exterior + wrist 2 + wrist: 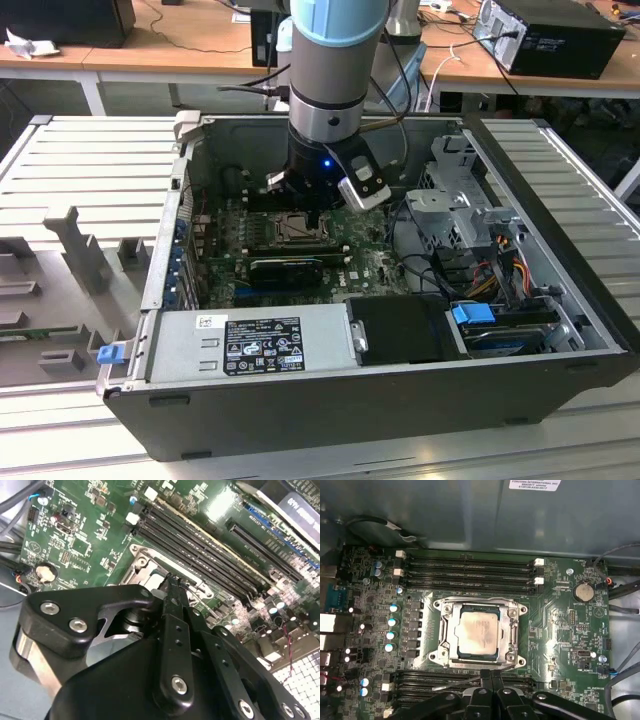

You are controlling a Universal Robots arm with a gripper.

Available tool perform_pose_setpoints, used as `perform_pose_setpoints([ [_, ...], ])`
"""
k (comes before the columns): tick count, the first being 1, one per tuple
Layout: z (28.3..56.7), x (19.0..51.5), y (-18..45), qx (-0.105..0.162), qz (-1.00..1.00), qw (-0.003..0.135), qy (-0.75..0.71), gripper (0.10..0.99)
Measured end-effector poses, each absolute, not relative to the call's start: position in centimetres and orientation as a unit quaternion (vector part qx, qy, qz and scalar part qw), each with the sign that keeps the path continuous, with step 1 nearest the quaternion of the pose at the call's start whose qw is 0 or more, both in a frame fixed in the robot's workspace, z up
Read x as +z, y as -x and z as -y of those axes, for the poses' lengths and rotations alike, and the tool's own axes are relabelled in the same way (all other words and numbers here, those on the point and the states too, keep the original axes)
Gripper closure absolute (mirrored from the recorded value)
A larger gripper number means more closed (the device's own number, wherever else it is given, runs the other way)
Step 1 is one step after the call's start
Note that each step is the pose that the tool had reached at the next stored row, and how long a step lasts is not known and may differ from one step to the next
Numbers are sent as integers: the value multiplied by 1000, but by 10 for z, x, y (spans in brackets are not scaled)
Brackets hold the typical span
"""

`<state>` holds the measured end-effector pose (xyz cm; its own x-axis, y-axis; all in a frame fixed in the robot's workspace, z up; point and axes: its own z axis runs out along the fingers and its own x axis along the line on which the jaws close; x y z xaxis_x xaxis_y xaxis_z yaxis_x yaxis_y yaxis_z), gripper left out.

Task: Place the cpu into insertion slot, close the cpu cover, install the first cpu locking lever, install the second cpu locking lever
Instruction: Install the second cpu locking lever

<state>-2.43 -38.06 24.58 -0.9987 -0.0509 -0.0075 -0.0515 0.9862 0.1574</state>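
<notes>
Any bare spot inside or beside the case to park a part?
Ribbed grey table on the exterior view's left of the case, and the power supply's flat top. Crowded: motherboard around the cpu, cabled drive bay.

- The cpu (pixel 478 632) lies in the insertion slot (pixel 451 645), with the cpu cover (pixel 511 630) down around it.
- Memory slots (pixel 470 570) run along two opposite sides of the slot.
- The hand (pixel 491 676) hangs just beside the cover's edge.

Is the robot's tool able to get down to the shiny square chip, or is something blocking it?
Probably yes. The tool hangs just beside the cpu, which lies uncovered in the cpu cover's window, with nothing between them.
</notes>
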Motion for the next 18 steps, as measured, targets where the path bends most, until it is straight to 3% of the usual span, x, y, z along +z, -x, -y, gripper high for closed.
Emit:
perform_pose_setpoints([
  [18, 384, 238, 30, 82, -996, 1, 26, 980],
])
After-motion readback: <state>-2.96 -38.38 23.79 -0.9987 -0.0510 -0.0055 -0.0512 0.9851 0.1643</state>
